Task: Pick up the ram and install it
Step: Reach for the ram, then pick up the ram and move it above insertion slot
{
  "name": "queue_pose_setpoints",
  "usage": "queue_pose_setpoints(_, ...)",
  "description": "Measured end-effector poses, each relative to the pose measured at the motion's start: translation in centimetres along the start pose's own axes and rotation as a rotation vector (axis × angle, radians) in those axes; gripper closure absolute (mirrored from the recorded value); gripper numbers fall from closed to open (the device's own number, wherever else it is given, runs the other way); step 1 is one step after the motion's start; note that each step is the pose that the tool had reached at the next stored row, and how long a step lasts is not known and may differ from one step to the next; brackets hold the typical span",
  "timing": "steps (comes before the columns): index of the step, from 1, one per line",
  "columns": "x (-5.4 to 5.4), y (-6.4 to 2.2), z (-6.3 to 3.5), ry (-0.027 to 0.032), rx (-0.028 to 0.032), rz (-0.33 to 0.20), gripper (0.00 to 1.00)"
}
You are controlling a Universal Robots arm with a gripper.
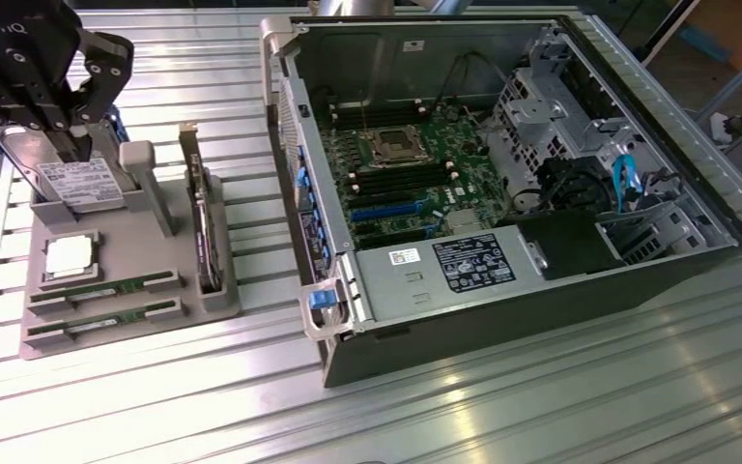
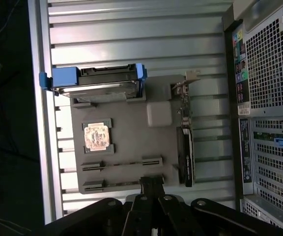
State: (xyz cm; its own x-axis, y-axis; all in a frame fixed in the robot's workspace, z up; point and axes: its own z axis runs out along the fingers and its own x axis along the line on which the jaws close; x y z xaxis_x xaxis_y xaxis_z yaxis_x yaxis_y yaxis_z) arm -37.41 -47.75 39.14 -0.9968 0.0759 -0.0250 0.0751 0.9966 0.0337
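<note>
lower left of the exterior view, two ram sticks (image 1: 94, 292) lie untouched in the grey tray (image 1: 113, 342). upper left, the gripper (image 1: 72, 145) hangs shut, empty. approach stage, i judge; a grasp calls for opened jaws aligned along one stick.

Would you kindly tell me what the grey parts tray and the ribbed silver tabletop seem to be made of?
The grey parts tray looks like matte plastic: dull, even, no glints. The ribbed silver tabletop looks like bare aluminium, perhaps: bright reflections along its slats.
</note>
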Motion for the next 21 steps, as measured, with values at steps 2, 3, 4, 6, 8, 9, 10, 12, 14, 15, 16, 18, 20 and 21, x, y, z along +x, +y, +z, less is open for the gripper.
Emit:
queue_pose_setpoints(2, 0.07, 0.12, 0.00, 0.0000, 0.0004, 0.000, 0.89)
queue_pose_setpoints(3, 0.12, 0.15, 0.00, 0.0000, 0.0006, 0.000, 0.89)
queue_pose_setpoints(4, 0.17, 0.19, 0.01, 0.0000, 0.0006, 0.000, 0.89)
queue_pose_setpoints(6, 0.26, 0.30, 0.01, -0.0001, 0.0008, 0.000, 0.89)
queue_pose_setpoints(8, 0.29, 0.31, 0.01, 0.0000, 0.0009, 0.000, 0.89)
queue_pose_setpoints(9, 0.29, 0.32, 0.01, -0.0001, 0.0009, 0.000, 0.89)
queue_pose_setpoints(10, 0.29, 0.32, 0.00, 0.0000, 0.0010, 0.000, 0.89)
queue_pose_setpoints(12, 0.30, 0.32, 0.01, 0.0000, 0.0010, 0.000, 0.89)
queue_pose_setpoints(14, 0.29, 0.32, 0.00, 0.0000, 0.0010, 0.000, 0.89)
queue_pose_setpoints(15, 0.30, 0.32, 0.01, 0.0000, 0.0009, 0.000, 0.89)
queue_pose_setpoints(16, 0.29, 0.32, 0.01, 0.0000, 0.0009, 0.000, 0.89)
queue_pose_setpoints(18, 0.29, 0.32, 0.01, 0.0000, 0.0010, 0.000, 0.89)
queue_pose_setpoints(20, 0.29, 0.29, 0.00, -0.0001, 0.0023, 0.000, 0.89)
queue_pose_setpoints(21, 0.29, 0.23, 0.00, -0.0002, 0.0032, 0.000, 0.89)
